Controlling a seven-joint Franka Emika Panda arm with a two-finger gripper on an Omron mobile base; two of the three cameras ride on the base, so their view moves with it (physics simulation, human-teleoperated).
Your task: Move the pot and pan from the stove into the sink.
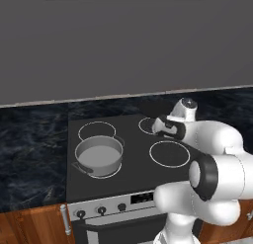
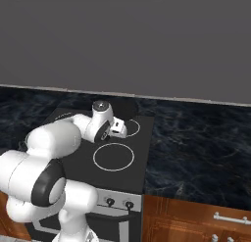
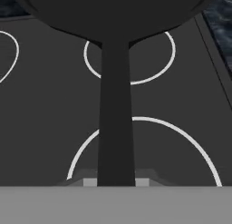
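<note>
Only the pot [image 1: 99, 155] sits unmoved on your stove [image 1: 133, 164], while the claw [image 3: 116, 182] seemingly holds the pan up by its handle.

You see the pot [image 1: 99, 155] as smooth grey metal with a dull satin sheen and dark side handles. The pan [image 3: 115, 19] reads as matt black all over, its long handle just as flat and unreflective. The stove [image 1: 133, 159] has a smooth black glass top with crisp white ring marks, and a brushed silver front panel carrying dark knobs. The counter [image 2: 196, 148] beside it looks like polished dark veined stone. Below, the cabinets [image 2: 196, 221] show reddish-brown wood grain with silvery metal handles.
</note>
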